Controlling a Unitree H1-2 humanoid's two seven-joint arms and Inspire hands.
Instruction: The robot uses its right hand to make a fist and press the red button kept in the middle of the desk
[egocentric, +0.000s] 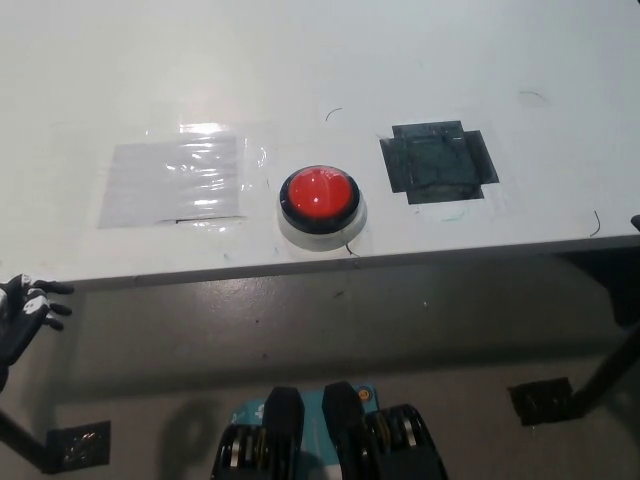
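The red dome button (319, 196) sits in a black ring on a white base, near the front edge of the white desk (320, 70), about at its middle. Nothing touches it. Of my black right hand (636, 222), only a tiny sliver shows at the picture's right edge, level with the desk's front edge and far to the right of the button. My black-and-white left hand (24, 312) rests at the lower left, below the desk's edge, fingers apart and holding nothing.
A clear plastic sheet (176, 179) is taped flat to the desk left of the button. A patch of black tape (440, 162) lies to its right. Below the desk edge, the grey floor shows desk feet (541, 400).
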